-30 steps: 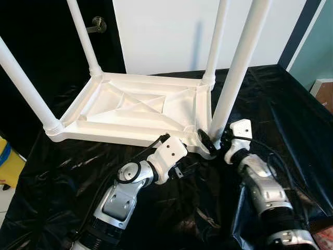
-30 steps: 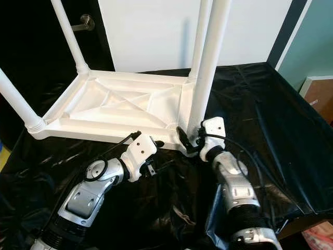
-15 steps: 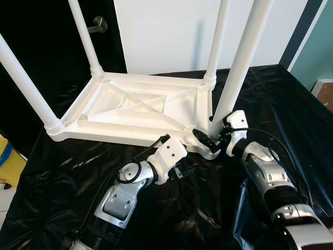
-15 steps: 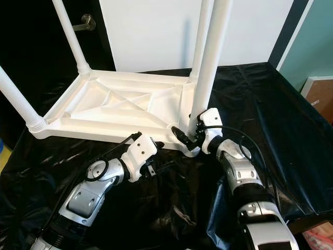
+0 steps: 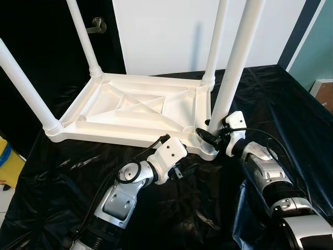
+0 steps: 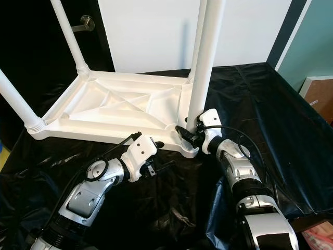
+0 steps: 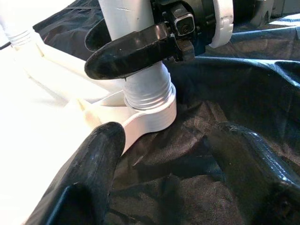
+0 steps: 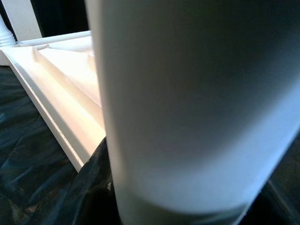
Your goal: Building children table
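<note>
A white plastic children's table (image 5: 135,107) lies upside down on a black sheet, with all four legs pointing up. My right gripper (image 5: 208,136) is shut on the near right leg (image 5: 237,62) just above its threaded collar (image 7: 147,93). One of its black fingers (image 7: 131,51) lies across the front of the leg. In the right wrist view that leg (image 8: 187,103) stands very close. My left gripper (image 5: 186,165) is held low over the sheet beside the same table corner. It is open, and its fingers (image 7: 101,159) hold nothing.
The black plastic sheet (image 5: 62,177) covers the whole work surface and lies wrinkled. Behind it are a dark door with a metal handle (image 5: 96,23) and a white wall. A yellow object (image 5: 8,161) sits at the left edge and a cardboard box (image 5: 325,91) at the right.
My right gripper has turned about the base of the near right leg, which now stands slightly straighter. The left arm has stayed put.
</note>
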{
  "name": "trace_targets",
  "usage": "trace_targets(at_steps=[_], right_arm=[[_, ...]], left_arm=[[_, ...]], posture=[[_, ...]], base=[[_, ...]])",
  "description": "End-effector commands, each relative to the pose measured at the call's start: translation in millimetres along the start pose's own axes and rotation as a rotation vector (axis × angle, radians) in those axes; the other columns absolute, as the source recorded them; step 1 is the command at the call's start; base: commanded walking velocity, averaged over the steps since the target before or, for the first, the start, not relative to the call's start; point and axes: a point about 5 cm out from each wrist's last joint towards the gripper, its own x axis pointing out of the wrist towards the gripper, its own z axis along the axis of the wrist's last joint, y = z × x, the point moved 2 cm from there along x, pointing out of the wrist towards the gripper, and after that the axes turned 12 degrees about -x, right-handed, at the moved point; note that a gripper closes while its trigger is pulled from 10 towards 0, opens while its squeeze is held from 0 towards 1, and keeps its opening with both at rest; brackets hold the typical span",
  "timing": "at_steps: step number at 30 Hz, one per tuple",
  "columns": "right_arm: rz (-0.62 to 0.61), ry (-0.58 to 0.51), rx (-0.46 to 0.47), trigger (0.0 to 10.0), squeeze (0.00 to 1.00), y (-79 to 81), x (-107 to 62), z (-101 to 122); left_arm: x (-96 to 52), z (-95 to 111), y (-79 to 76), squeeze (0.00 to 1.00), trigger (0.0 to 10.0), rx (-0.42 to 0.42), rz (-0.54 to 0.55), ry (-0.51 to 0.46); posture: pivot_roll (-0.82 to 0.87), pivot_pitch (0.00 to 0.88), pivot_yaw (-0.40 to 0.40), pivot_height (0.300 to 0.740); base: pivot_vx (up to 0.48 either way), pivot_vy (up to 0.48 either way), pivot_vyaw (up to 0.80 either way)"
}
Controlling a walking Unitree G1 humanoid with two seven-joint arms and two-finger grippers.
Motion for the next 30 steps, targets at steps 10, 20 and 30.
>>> trace_targets(at_steps=[10,20,30], right_arm=[[-0.125,0.11,0.05,10.0,0.0,14.0,0.2,-20],[-0.555,0.241,0.163,10.0,0.0,19.2,-0.2,-29],[-0.653,0.217,0.239,10.0,0.0,42.1,9.4,-20]], left_arm=[[2.2,6,10.1,0.0,10.0,0.019,0.072,-0.024],[3.9,8,10.8,0.0,10.0,0.021,0.071,-0.029],[7.1,11,12.7,0.0,10.0,0.031,0.066,-0.039]], posture=[[-0.01,0.0,0.006,0.74],[-0.01,0.0,0.007,0.74],[-0.02,0.0,0.013,0.74]], base=[[0.0,0.0,0.0],[0.0,0.0,0.0],[0.0,0.0,0.0]])
